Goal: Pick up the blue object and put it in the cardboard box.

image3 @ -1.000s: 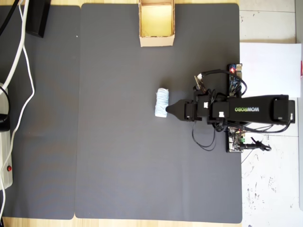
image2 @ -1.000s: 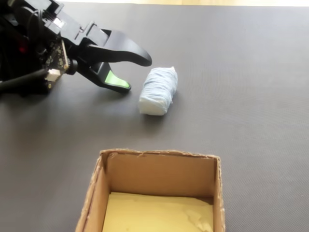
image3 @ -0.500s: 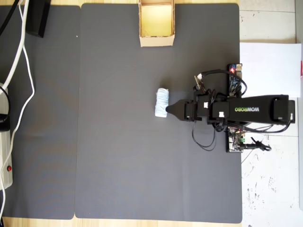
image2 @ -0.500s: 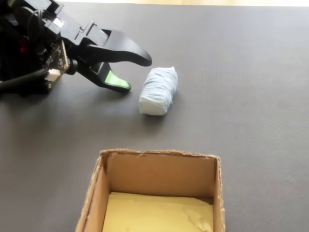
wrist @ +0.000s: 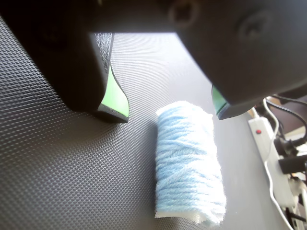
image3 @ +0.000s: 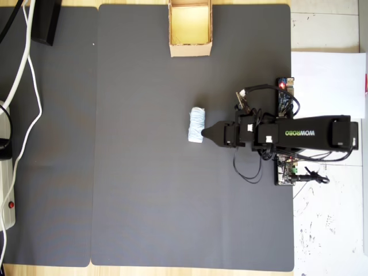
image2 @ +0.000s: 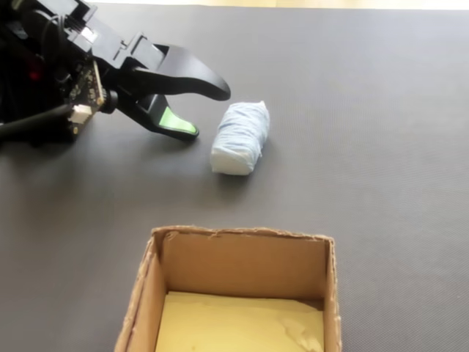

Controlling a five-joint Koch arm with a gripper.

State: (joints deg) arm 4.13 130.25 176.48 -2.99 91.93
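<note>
The blue object [image2: 240, 138] is a pale blue wound roll lying on its side on the dark mat, also seen at blue object [image3: 196, 125] and blue object [wrist: 189, 160]. My gripper [image2: 208, 113] is open just left of it in the fixed view, one black jaw above and one green-padded jaw near the mat, nothing between them. In the wrist view the gripper [wrist: 169, 112] has its tips level with the roll's near end, not touching. From overhead the gripper [image3: 206, 133] sits right of the roll. The cardboard box [image2: 242, 264] stands open-topped at the fixed view's front, cardboard box [image3: 190, 50] at the mat's top edge.
The dark mat [image3: 144, 190] covers most of the table. White cables [image3: 29, 92] and a power strip [image3: 7, 195] lie at the overhead view's left, a black item [image3: 46, 23] top left, white paper [image3: 328, 75] beside the arm base [image3: 287, 167].
</note>
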